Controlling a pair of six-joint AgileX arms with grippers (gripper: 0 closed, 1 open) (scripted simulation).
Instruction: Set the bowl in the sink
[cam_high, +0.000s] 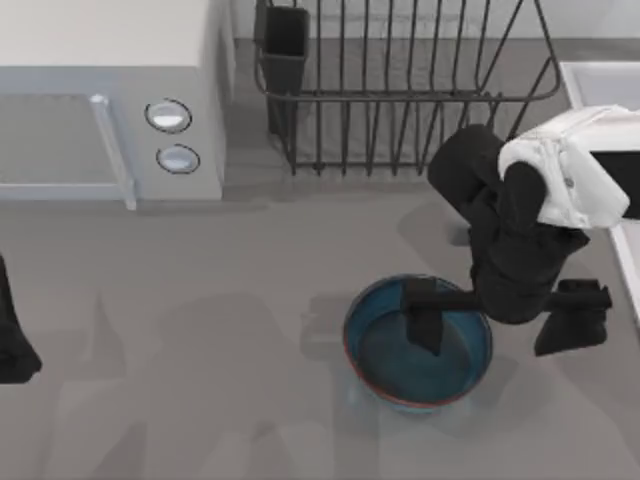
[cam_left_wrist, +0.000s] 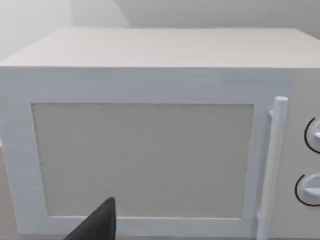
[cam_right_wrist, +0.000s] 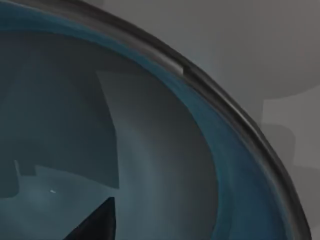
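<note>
The right gripper (cam_high: 425, 318) hangs over the bowl's right rim; its fingers are apart; they should straddle the rim squarely before lifting toward the sink (cam_high: 600, 82)

A white microwave (cam_left_wrist: 150, 125) is seen head-on, its grey door panel (cam_left_wrist: 142, 160) framed in white. An upright bar handle (cam_left_wrist: 272, 165) is mounted beside the panel, and two round dials (cam_left_wrist: 312, 162) are stacked past it at the frame's edge. A dark fingertip (cam_left_wrist: 97, 225) of the left hand is seen before the door's lower edge.
</note>
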